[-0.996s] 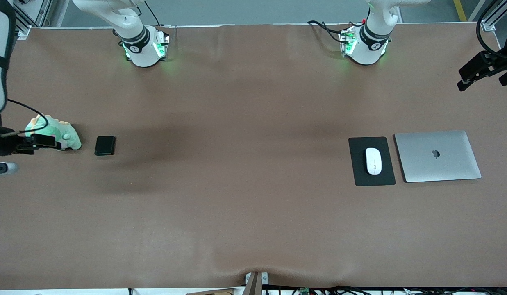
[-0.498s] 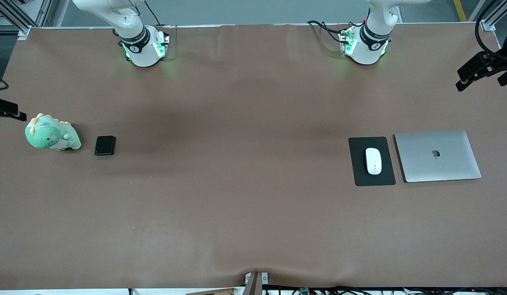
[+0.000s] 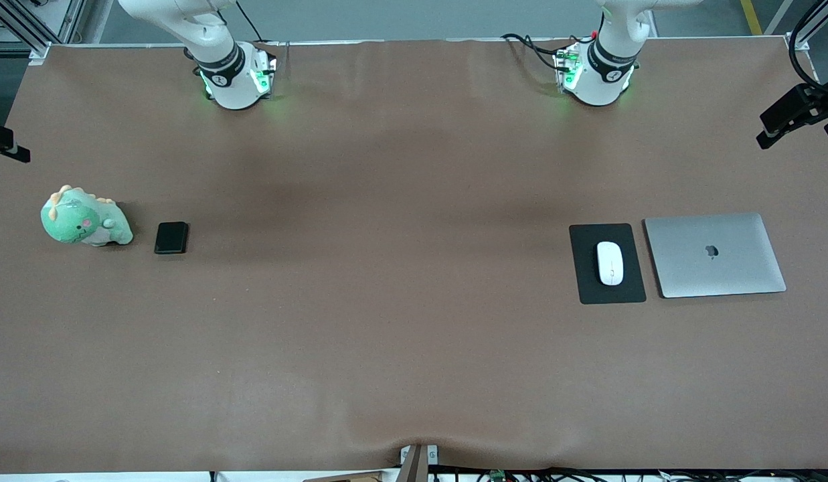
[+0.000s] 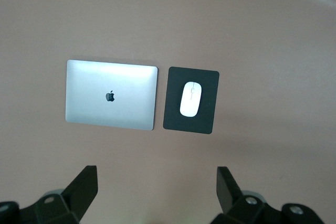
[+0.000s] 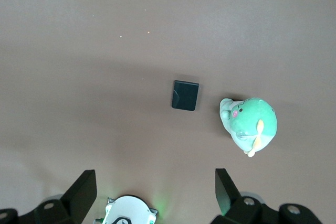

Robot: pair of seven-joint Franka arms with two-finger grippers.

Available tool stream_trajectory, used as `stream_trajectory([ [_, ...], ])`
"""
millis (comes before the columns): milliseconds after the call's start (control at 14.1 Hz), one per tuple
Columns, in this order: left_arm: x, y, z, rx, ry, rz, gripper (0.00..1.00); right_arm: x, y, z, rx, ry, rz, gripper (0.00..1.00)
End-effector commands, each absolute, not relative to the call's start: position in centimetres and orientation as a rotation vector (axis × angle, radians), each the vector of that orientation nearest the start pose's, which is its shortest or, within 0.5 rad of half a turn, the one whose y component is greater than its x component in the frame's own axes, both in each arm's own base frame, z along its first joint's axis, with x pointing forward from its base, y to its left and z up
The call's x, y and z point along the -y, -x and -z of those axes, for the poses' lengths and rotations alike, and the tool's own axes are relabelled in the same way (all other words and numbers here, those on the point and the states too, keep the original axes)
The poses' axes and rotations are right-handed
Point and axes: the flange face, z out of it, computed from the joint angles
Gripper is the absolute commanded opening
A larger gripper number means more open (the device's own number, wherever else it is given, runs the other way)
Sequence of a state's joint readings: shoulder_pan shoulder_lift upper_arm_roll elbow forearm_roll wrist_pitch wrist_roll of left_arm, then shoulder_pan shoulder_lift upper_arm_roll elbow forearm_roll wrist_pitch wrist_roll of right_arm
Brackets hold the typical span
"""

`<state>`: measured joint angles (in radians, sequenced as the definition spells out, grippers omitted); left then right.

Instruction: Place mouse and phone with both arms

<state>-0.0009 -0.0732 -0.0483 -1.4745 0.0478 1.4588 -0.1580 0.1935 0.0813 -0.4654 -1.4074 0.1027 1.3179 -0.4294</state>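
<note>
Both hands spread empty, left hand [image 4: 155, 192] and right hand [image 5: 153, 195] half cropped.

Mouse [image 3: 610, 263] on mat [image 3: 586, 281], laptop [image 3: 715, 255] beside; phone [image 3: 171, 237] beside plush toy [image 3: 84, 219].

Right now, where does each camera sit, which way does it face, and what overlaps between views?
Front view: high across the table, facing both arm bases; phone beside a green plush toy, mouse on a black mat beside a laptop.
Left wrist view: high, looking down on mouse, mat, laptop; the left gripper shows, jaws open.
Right wrist view: high over phone and toy; right gripper open, own base visible.
Shared: each wrist view repeats one end of the front view.
</note>
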Motion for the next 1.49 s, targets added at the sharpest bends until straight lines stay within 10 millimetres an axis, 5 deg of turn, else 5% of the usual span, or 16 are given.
stream_trajectory([
  [0,2.3,-51.2,-70.3,0.158,3.112,0.078,1.00,10.4,-52.1,-64.7,0.172,3.035,-0.206,1.00],
  [213,1.9,-52.3,-68.2,0.168,3.111,0.016,1.00,6.6,-51.6,-65.6,0.225,3.128,-0.209,1.00],
  [498,2.9,-54.7,-64.2,0.168,3.101,-0.073,1.00,6.4,-48.9,-64.1,0.224,3.130,-0.192,1.00],
  [783,5.0,-56.3,-57.7,0.111,3.099,-0.105,1.00,8.0,-51.1,-65.5,0.195,3.149,-0.152,1.00],
  [925,5.0,-56.4,-56.3,0.107,3.096,-0.111,1.00,8.5,-50.9,-66.1,0.258,3.131,-0.173,1.00],
  [1067,4.7,-56.7,-58.2,0.097,3.090,-0.055,1.00,7.7,-51.5,-66.7,0.281,3.141,-0.095,1.00],
  [1281,4.6,-55.7,-65.1,0.105,3.095,0.018,1.00,7.7,-51.8,-66.9,0.281,3.143,-0.043,1.00],
  [1423,4.9,-54.6,-66.4,0.096,3.095,-0.022,1.00,7.6,-51.9,-66.9,0.281,3.142,-0.042,1.00],
])
